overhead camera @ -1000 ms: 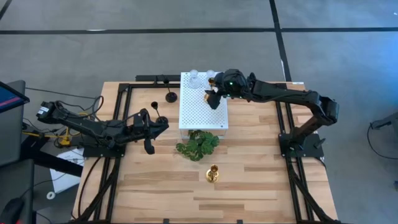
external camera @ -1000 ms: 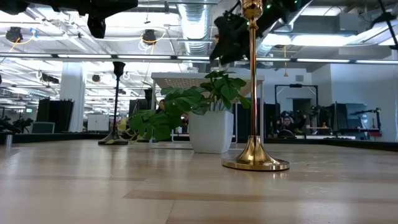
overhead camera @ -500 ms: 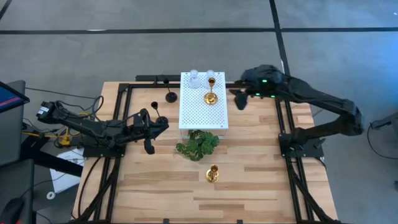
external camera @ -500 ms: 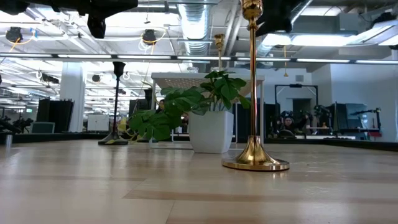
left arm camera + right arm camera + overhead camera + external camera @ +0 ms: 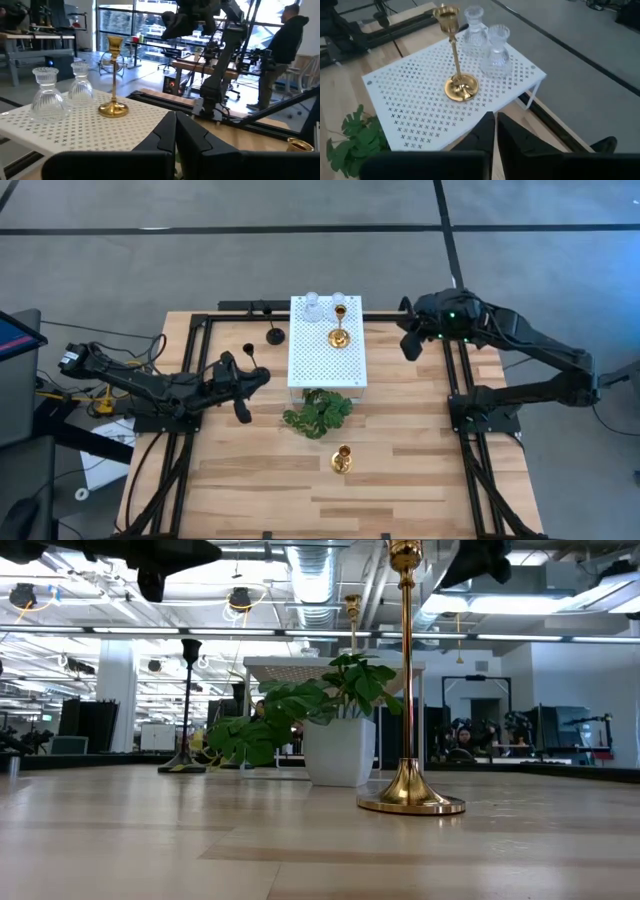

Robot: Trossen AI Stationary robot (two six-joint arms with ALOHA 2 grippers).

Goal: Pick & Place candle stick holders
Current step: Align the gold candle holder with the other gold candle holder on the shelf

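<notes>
- High view: white perforated shelf (image 5: 328, 370) is the landmark, mid-bench (image 5: 400, 470). On it one gold holder (image 5: 339, 337) stands upright and free, two clear glass holders (image 5: 324, 304) sit at its far edge, apparently sorted there as the drop spot. Two black holders (image 5: 262, 344) stand left of the shelf, second gold holder (image 5: 342, 459) in front of it past the green sprig (image 5: 318, 413), both likely awaiting pickup. Right pincer (image 5: 408, 343) hangs just right of the shelf, holding nothing. Left pincer (image 5: 241, 406) waits left of the shelf.
- Low view: front gold holder (image 5: 408, 690) upright on the bench, shelf behind the sprig.
- Left wrist view: left pincer (image 5: 176, 131) fingers pressed together, empty, aimed at the shelf.
- Right wrist view: right pincer (image 5: 495, 131) fingers likewise together, empty, facing the shelf's gold holder (image 5: 458, 55).
</notes>
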